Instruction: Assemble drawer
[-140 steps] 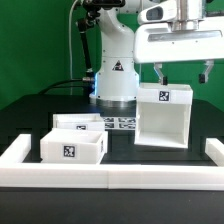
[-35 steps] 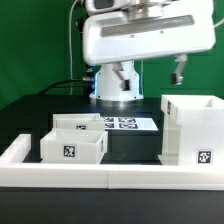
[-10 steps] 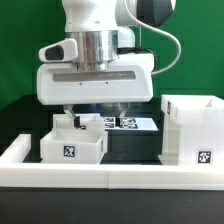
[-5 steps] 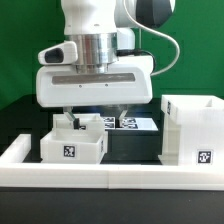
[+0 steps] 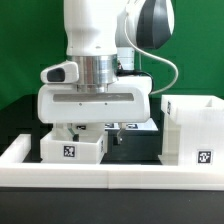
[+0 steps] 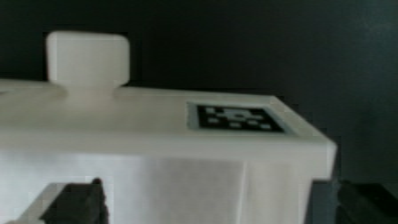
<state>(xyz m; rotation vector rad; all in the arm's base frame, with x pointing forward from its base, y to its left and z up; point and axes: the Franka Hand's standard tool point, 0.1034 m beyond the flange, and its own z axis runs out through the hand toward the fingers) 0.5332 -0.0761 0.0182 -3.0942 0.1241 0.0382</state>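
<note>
The drawer's tall box shell (image 5: 190, 130) stands at the exterior view's right, a tag low on its front. One small tray (image 5: 72, 148) sits at the front left with a tag facing the camera. The second tray (image 5: 88, 124) lies just behind it, mostly hidden by my hand. My gripper (image 5: 96, 132) is down over the front tray, open, with one finger on each side of its right wall. In the wrist view the white tray (image 6: 160, 150) fills the picture, with a tag (image 6: 237, 116) and a knob (image 6: 86, 65) on it. Its right wall lies between my gripper's (image 6: 210, 205) dark fingertips (image 6: 80, 200).
A low white rail (image 5: 110, 175) edges the table's front and turns up at both corners. A strip of the marker board (image 5: 140, 125) shows behind my hand. The robot's base stands at the back, behind the arm.
My hand has dropped lower over the front tray in the last second. Earlier, the box shell went from the middle to the exterior view's right and my hand swung left.
</note>
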